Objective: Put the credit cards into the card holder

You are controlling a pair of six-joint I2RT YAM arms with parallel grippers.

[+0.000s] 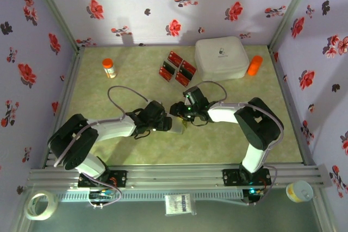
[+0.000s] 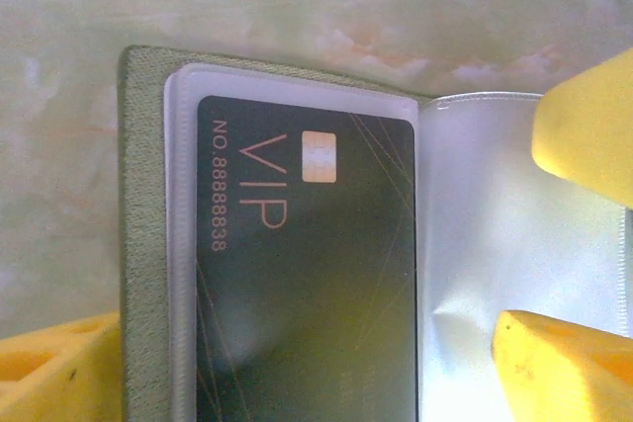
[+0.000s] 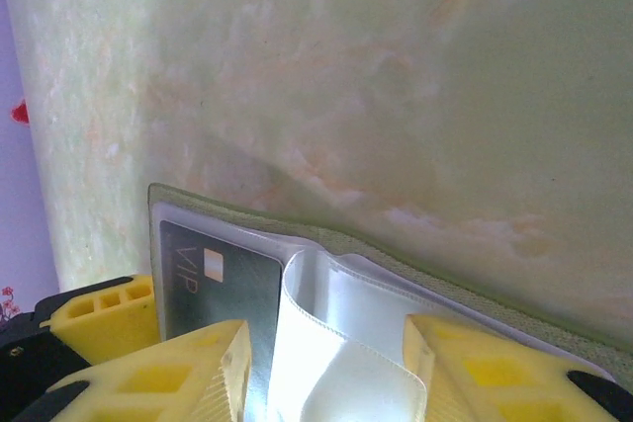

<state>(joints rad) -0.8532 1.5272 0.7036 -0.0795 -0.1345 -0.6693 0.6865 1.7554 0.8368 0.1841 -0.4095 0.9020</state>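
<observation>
The card holder (image 2: 143, 244) lies open on the pale green marbled table (image 1: 136, 145), near its middle, where the 2 arms meet from either side. In the left wrist view its olive fabric edge frames a clear plastic sleeve (image 2: 183, 244), and a dark VIP card (image 2: 307, 274) with a gold chip and the number 88888838 sits inside that sleeve. To the right of the card a second clear leaf (image 3: 336, 343) rises from the holder's fold and curls upward. The right gripper (image 3: 324, 328) has its 2 yellow fingers (image 3: 495, 368) spread apart on either side of this leaf; the leaf stands between them and they do not pinch it. The left gripper (image 1: 168, 123) comes in from the other side, and 1 of its yellow fingers (image 2: 49, 363) sits at the holder's olive outer edge. Its other finger is off to the right in the left wrist view, so the gripper is spread open. The red credit cards (image 1: 176, 68) lie in a loose cluster farther back on the table, well apart from the holder and just left of a white rounded box (image 1: 221, 58). An orange-capped bottle (image 1: 109, 68) stands at the far left, and an orange cylinder (image 1: 254, 65) is just beside the box on its right.
</observation>
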